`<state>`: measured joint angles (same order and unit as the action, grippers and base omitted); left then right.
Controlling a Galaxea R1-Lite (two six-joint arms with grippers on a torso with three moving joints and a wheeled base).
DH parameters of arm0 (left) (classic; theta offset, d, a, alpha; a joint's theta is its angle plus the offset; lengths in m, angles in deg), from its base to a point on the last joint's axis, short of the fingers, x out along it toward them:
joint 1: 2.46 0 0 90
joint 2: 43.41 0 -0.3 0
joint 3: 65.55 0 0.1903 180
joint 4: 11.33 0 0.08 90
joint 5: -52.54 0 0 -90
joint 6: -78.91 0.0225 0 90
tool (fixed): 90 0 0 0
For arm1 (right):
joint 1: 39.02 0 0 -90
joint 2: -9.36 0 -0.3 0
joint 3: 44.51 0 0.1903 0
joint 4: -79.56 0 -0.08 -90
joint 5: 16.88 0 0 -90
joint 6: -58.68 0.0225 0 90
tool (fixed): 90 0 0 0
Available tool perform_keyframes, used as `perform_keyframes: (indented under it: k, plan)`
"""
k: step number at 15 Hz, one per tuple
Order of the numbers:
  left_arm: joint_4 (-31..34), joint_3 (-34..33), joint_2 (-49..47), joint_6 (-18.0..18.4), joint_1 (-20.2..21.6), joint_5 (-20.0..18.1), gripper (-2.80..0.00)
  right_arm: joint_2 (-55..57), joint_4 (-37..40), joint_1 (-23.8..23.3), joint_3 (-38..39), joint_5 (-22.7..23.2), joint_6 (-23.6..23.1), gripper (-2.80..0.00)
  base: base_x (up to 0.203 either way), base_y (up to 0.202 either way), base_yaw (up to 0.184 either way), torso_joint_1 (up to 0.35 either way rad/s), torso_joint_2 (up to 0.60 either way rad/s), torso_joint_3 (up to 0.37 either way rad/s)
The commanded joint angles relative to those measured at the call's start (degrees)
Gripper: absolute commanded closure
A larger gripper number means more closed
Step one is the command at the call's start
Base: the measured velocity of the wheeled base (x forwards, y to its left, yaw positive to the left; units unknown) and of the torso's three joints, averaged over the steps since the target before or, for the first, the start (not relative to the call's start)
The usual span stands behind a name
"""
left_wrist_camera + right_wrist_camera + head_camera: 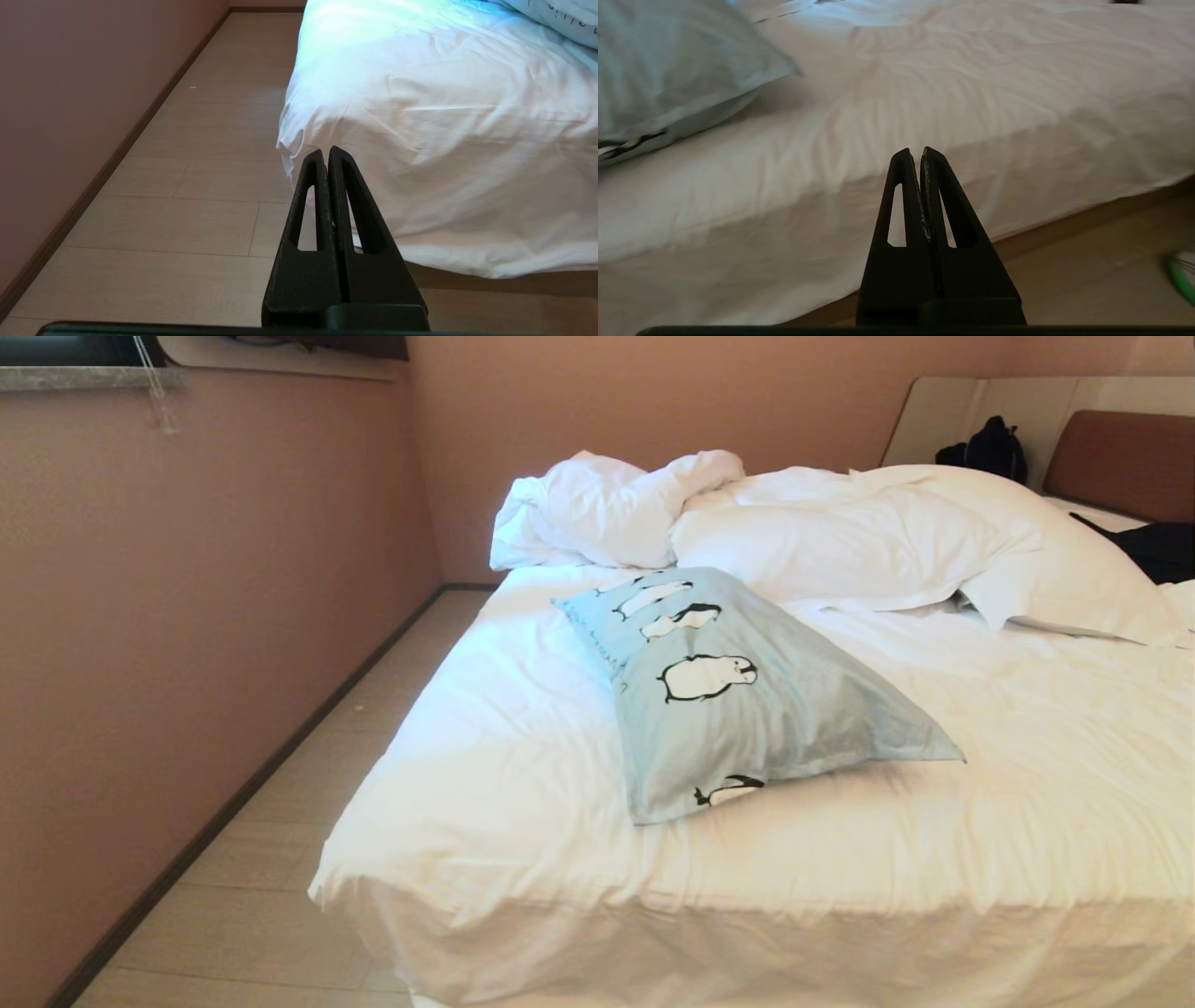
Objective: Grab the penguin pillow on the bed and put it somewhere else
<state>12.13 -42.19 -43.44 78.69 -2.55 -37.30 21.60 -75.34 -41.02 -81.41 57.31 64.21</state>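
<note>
The penguin pillow (738,705), pale blue-grey with black-and-white penguins, lies flat on the bed (523,821) near its front edge, a little left of the middle. In the right wrist view one corner of the penguin pillow (668,79) shows inside the mattress edge. My right gripper (915,150) is shut and empty, low in front of the bed's side and apart from the pillow. My left gripper (326,150) is shut and empty too, low by the bed's near corner, with a strip of the penguin pillow (560,18) far off. Neither arm shows in the head view.
A rumpled white duvet (616,509) and white pillows (868,537) lie at the back of the bed. A black bag (990,448) sits by the brown headboard (1120,462). A pink wall (187,616) and a strip of floor (308,803) run along the bed's left. A green-and-white object (1183,275) lies on the floor.
</note>
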Motion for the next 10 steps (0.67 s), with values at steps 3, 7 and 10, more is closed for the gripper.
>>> perform_keyframes:
  k: [3, 7, 10]
  plan:
    - [0.0, -0.1, 0.0, 0.0, 0.0, 0.0, 0.00, -7.1, -0.7, 1.5, 4.0, 20.4, 0.2, 0.00, 0.000, 0.000, 0.000, 0.000, 0.00, 0.000]
    - [0.0, -0.1, 0.0, 0.0, 0.0, 0.0, 0.00, -11.5, -0.5, 1.5, 7.5, 20.4, -0.8, 0.00, 0.000, 0.000, 0.000, 0.000, 0.00, 0.000]
    - [0.0, -0.1, 0.0, 0.0, 0.0, 0.0, 0.00, -12.1, -0.9, 1.5, 10.4, 19.8, -2.1, 0.00, 0.000, 0.000, 0.000, 0.000, 0.00, 0.000]
